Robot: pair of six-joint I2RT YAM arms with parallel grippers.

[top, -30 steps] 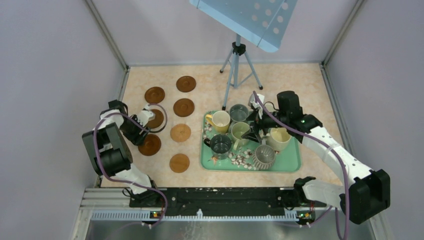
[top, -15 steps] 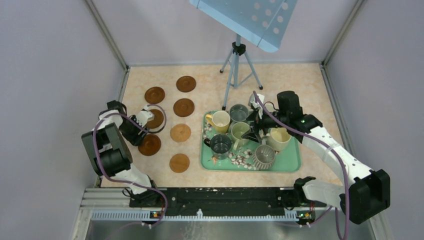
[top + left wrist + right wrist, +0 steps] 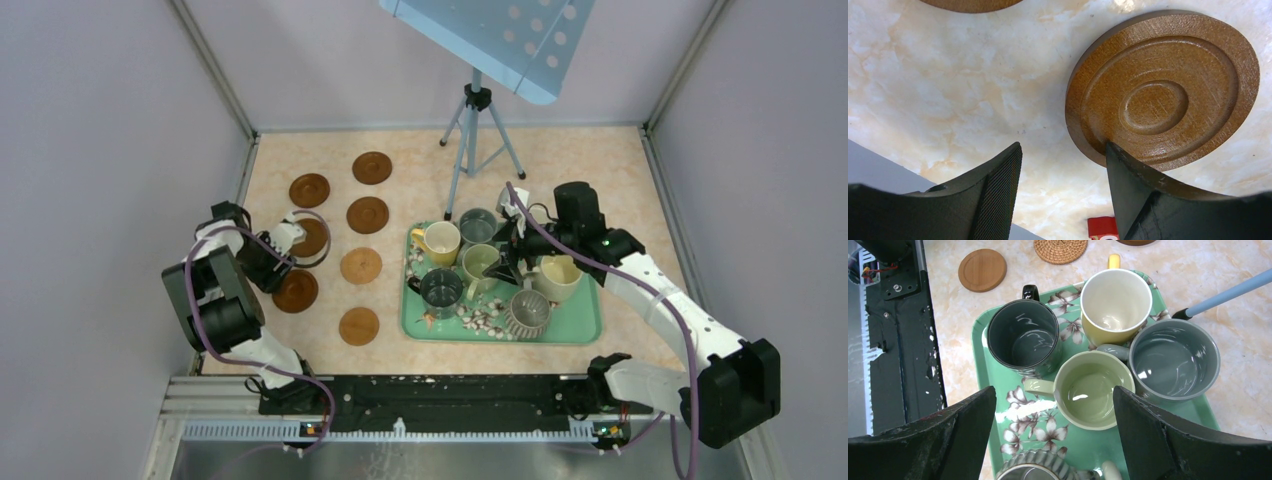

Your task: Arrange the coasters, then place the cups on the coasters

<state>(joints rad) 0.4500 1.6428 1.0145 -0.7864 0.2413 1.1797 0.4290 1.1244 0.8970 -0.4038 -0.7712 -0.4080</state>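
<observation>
Seven brown coasters lie left of the tray; one is at the back (image 3: 372, 167) and one nearest the arms (image 3: 359, 326). My left gripper (image 3: 281, 274) is open low over the table, between two of them. In the left wrist view its right finger (image 3: 1128, 175) rests on the rim of a ringed coaster (image 3: 1163, 95), and nothing is between the jaws of the left gripper (image 3: 1062, 150). My right gripper (image 3: 1054, 392) hangs open above the tray, over the pale green cup (image 3: 1093, 390). The dark cup (image 3: 1023, 337), yellow cup (image 3: 1115, 300), grey cup (image 3: 1173, 360) and ribbed cup (image 3: 527, 312) stand around it, with the cream cup (image 3: 558, 275) under the right arm.
The green floral tray (image 3: 585, 325) holds all the cups, and flowers are printed on its near side. A tripod (image 3: 477, 130) with a blue perforated board stands behind the tray. Walls close in the table on the left, the right and the back.
The left arm has edged slightly left, and the coaster by its fingers has slid a little with it. The right arm has not moved.
</observation>
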